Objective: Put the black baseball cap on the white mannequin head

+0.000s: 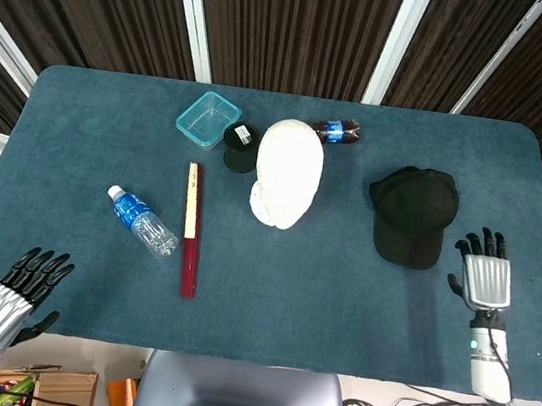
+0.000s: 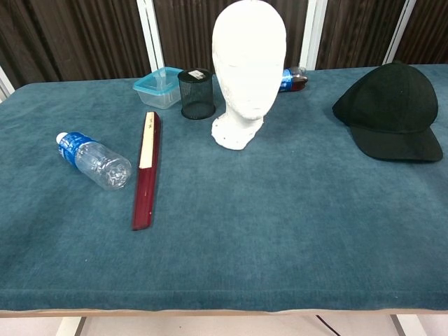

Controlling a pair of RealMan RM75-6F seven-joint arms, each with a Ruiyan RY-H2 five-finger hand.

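1. My left hand sits at the near left corner of the table, fingers spread apart, holding nothing. It shows only in the head view.
2. My right hand rests over the near right part of the table, fingers apart and partly curled, released, nothing in it. It lies just beside the cap's brim, not touching it.
3. The black baseball cap lies crown-up on the blue cloth, right of centre, brim pointing toward my side. In the chest view the cap sits alone at the far right.
4. The white mannequin head stands upright at mid-table, bare, well apart from the cap. Chest view shows it facing me.
5. Behind the mannequin head: a black mesh cup, and a clear teal food container next to the cup on its left.
6. A dark cola bottle lies on its side behind the mannequin head, to its right.
7. A long dark red box lies left of the mannequin head, running away from me.
8. A clear water bottle with a blue label lies on its side just left of the red box.
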